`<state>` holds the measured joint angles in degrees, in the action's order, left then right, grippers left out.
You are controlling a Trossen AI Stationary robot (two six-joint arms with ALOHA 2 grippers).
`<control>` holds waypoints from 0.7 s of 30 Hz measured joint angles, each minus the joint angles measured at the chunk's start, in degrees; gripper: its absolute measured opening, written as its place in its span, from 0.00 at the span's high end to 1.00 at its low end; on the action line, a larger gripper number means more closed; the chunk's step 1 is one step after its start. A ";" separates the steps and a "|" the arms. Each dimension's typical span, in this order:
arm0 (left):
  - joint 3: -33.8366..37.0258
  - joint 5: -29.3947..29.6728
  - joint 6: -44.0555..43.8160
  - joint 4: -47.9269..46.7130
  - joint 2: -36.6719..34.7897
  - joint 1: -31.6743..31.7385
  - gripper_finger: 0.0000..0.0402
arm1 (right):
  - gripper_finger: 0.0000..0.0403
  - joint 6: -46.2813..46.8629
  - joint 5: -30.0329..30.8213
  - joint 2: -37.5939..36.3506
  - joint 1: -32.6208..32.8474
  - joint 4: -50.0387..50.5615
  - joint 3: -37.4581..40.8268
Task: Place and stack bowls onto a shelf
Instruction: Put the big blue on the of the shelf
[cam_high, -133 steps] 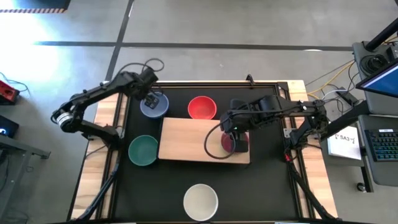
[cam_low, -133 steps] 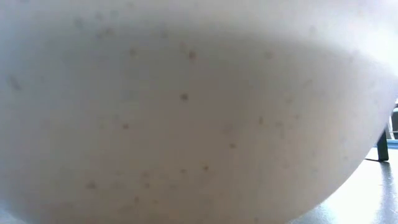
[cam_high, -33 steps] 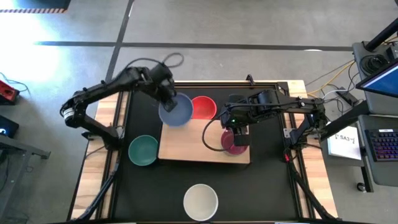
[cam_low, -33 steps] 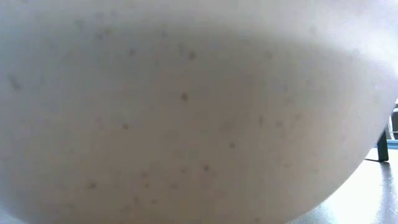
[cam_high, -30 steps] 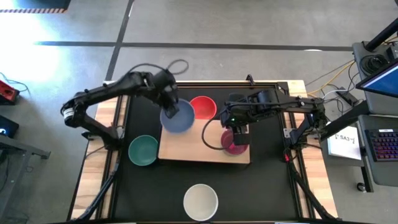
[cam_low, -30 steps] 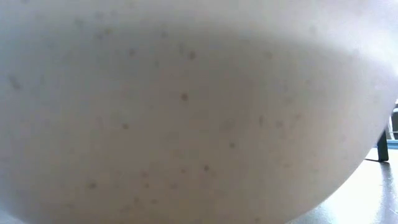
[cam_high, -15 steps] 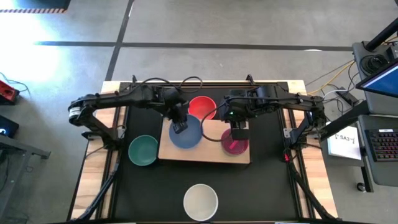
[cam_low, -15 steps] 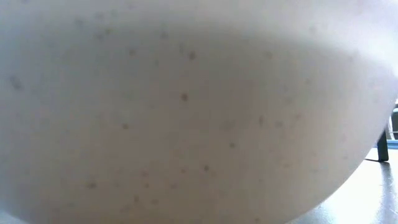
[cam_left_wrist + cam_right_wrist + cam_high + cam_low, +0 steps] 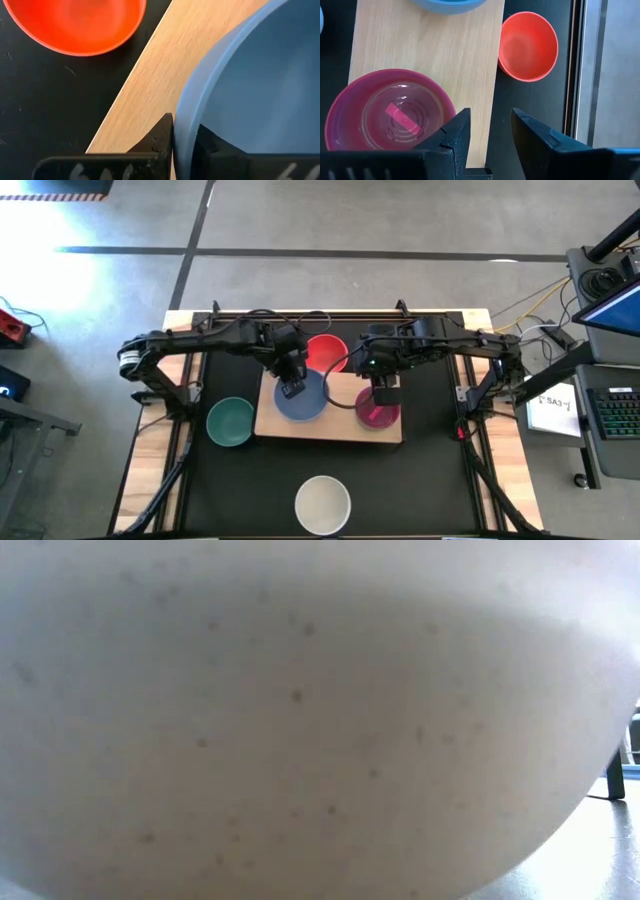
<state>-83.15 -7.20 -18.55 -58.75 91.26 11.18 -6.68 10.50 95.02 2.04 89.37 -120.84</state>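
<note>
Overhead, the left end effector pinches the rim of a blue-grey bowl over the shelf at centre, the right end effector hangs spread above the placed magenta bowl, while red at 12 o'clock, teal-green at 9 o'clock and cream-white at 6 o'clock wait on the worktop.

two dark jointed arms, black looping cables; matte black wedge-shaped fingers.

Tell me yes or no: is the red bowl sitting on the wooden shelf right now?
No. The red bowl rests on the black tabletop just beyond the shelf; only the blue-grey bowl and magenta bowl are over the board.
</note>
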 joint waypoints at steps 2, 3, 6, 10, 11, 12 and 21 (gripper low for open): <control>-0.02 0.00 -0.08 -0.50 -0.04 0.00 0.97 | 0.67 0.00 0.00 0.00 0.00 0.00 0.00; -0.02 0.00 -0.09 -0.69 -0.10 0.00 0.97 | 0.66 0.00 -0.01 0.00 0.00 0.01 0.00; -0.02 -0.07 -0.20 -0.85 -0.50 0.00 0.97 | 0.65 -0.02 0.00 0.00 -0.03 0.02 0.00; -0.36 -1.09 -0.22 -0.98 -0.63 -0.22 0.97 | 0.64 -0.36 -0.07 0.00 -0.31 0.15 0.00; -0.54 -1.13 -0.22 -0.95 -0.63 -0.28 0.97 | 0.64 -0.60 -0.08 0.00 -0.38 0.15 0.00; -0.69 -1.17 -0.26 -0.91 -0.63 -0.28 0.97 | 0.64 -0.82 -0.11 0.00 -0.55 0.15 0.00; -3.28 -1.07 0.09 -1.99 -0.68 -0.33 0.90 | 0.64 -0.86 -0.17 0.00 -1.36 0.28 0.00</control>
<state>-86.43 -8.27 -18.46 -60.74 90.59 10.85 -7.53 10.33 95.02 0.69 89.64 -120.84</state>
